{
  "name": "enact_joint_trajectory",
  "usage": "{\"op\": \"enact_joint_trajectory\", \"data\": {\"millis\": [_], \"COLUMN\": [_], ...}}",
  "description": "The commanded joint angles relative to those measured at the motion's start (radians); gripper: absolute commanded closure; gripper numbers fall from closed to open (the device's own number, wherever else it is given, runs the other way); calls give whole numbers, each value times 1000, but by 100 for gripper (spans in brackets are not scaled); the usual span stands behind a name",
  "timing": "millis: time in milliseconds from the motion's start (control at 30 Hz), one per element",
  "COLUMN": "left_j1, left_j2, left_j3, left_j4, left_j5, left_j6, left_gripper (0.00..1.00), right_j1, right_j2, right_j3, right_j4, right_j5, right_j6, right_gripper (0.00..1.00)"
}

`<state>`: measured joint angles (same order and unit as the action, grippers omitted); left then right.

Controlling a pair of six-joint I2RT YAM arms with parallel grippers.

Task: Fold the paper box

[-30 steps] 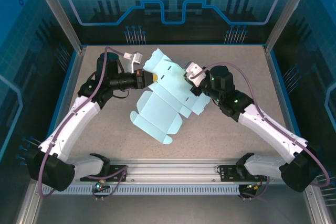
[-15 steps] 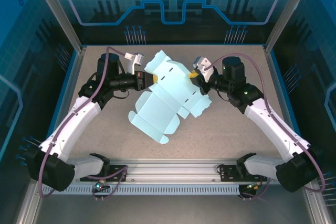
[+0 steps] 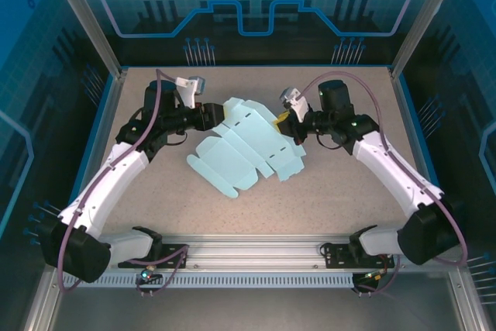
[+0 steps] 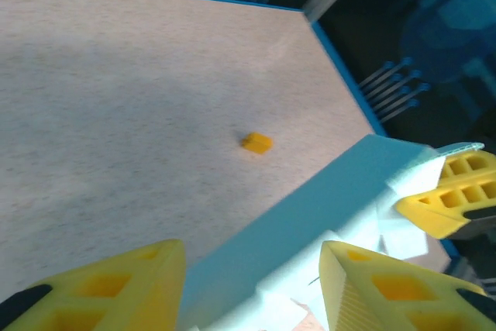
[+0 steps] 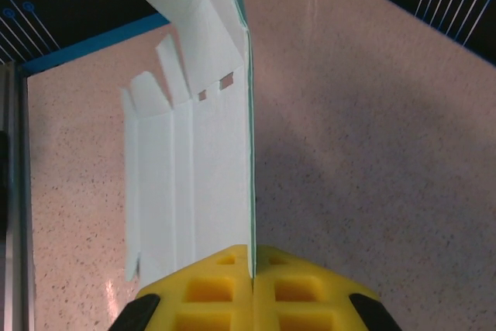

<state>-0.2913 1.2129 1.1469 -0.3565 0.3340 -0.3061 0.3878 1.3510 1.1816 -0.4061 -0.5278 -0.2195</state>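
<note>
The left arm (image 3: 108,184) reached from its base forward and inward over the surface (image 3: 349,184), its forearm angled toward the middle. The left end effector (image 3: 213,116) sat at the far-left edge of the paper box (image 3: 248,149). The right arm (image 3: 395,176) mirrored it, elbow bowed outward and wrist turned inward, and brought the right end effector (image 3: 283,122) to the sheet's far-right edge. In the right wrist view the yellow fingers (image 5: 209,288) were pressed together on the card's edge, and the pinched panel stood on edge and ran straight away toward the other end effector. In the left wrist view the fingers (image 4: 116,284) were spread well apart, with a pale blue panel lying in the gap between them and no squeeze on it. The paper box was an unfolded die-cut sheet near the middle of the surface. Its far edge was raised between the two end effectors and ran left to right, and its flaps spread toward the arms' bases. The overhead foreshortening left its long axis unclear. A small orange-yellow block (image 4: 256,143) lay on the surface apart from the sheet.
</note>
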Motion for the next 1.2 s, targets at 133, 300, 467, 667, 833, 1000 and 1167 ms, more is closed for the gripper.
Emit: {"op": "enact_joint_trajectory", "data": {"millis": [133,300,467,667,833,1000,1167], "left_j1": [4,-62,-173,-282,-345,-358,-357], "left_j2": [-47,-95,-88,91,250,368,454], "left_j3": [-84,-194,-314,-382,-373,-349,-323], "left_j4": [-59,15,152,331,450,525,545], "left_j5": [-126,-124,-167,-161,-178,-168,-182], "left_j6": [6,-67,-129,-202,-197,-178,-154], "left_gripper": [48,49,49,49,51,53,54], "right_j1": [-46,-53,-42,-36,-36,-38,-41], "right_j2": [172,257,335,407,453,497,534], "right_j3": [99,129,166,201,225,234,242], "right_j4": [-178,-202,-235,-245,-243,-234,-226], "right_j5": [-15,103,208,258,267,273,261], "right_j6": [101,167,182,177,171,166,164], "right_gripper": [100,100,100,100,100,100,100]}}
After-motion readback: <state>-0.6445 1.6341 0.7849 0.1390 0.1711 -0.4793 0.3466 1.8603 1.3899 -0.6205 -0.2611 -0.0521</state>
